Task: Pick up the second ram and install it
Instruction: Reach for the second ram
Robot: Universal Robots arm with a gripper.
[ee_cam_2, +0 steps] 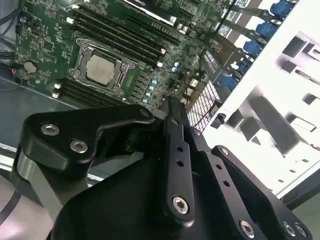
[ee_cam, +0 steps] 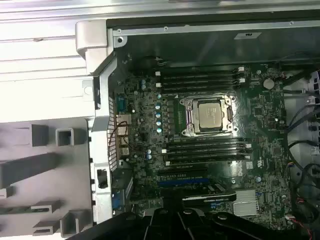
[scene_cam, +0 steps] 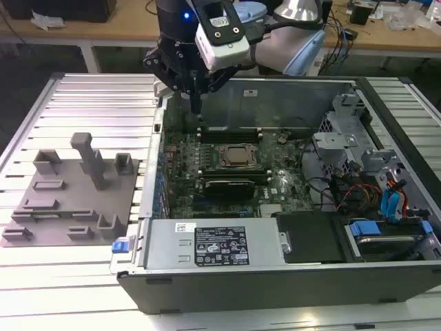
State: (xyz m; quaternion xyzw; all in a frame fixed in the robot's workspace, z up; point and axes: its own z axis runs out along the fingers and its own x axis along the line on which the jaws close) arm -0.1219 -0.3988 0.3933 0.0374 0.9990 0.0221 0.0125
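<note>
- Placement of the second ram has to be judged. I take it to stand among the long dark strips of the memory slots on one side of the processor, but I cannot tell which strip it is.
- A second bank of slots runs along the processor's other side, and both banks lie parallel on the green motherboard.
- In the exterior view the gripper hangs point-down over the first bank, at that view's left end, well above the board. It touches no strip.
- In the second wrist view the fingers are pressed together at their tips, with nothing pinched between them.
- With nothing carried, the step in hand looks like seating rather than fetching.
- To seat the stick well, the closed tips should bear on its top edge near one end.
- The push should go straight down along the slot, never sideways, so the board does not flex and the stick does not rock out.
- Both ends should go down evenly, and each end latch should close.
- The motherboard sits inside the open computer case.
- The case lies on the ribbed counter.
- The grey fixture plate rests on the counter beside the case, at the exterior view's left and well apart from the gripper.
</note>
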